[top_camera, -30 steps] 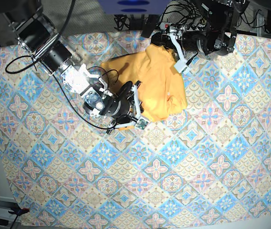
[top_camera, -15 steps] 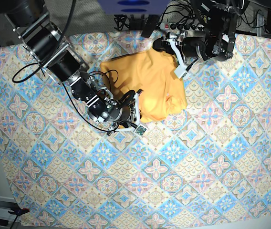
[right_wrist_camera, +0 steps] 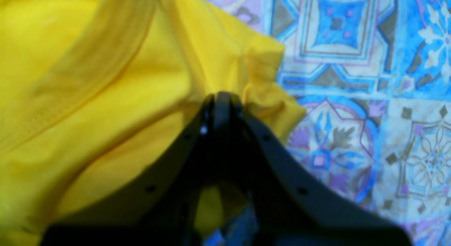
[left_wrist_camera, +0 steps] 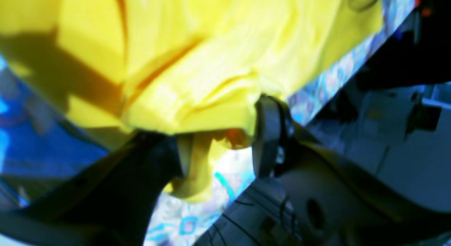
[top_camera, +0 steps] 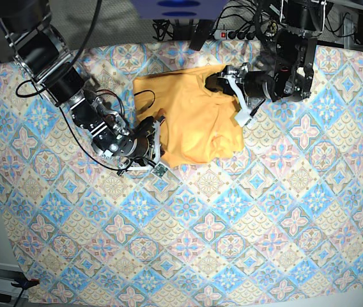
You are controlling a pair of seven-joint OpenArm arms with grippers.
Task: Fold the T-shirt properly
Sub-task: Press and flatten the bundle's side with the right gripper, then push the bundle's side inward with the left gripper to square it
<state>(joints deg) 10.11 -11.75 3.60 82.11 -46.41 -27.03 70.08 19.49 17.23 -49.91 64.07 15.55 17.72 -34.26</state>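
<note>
We're pinching the T-shirt (top_camera: 191,121) with both tools — right tool (right_wrist_camera: 220,98) clamping its corner, left tool (left_wrist_camera: 220,147) gripping a bunched hem — on the bench (top_camera: 264,211).

The T-shirt (top_camera: 191,121) is plain yellow-orange cotton with no print, lying bunched and partly folded on the patterned surface (top_camera: 245,211) in a rough slanted block, creased across the middle. In the right wrist view its fabric (right_wrist_camera: 105,98) gathers into a puckered corner right at the tip of the right claw (right_wrist_camera: 220,101), whose two halves meet on it, with a stitched hem band running diagonally away to the claw's left. In the left wrist view a thick folded edge (left_wrist_camera: 197,101) sits between the two sides of the left claw (left_wrist_camera: 218,147), a loose flap hanging below it.
</note>
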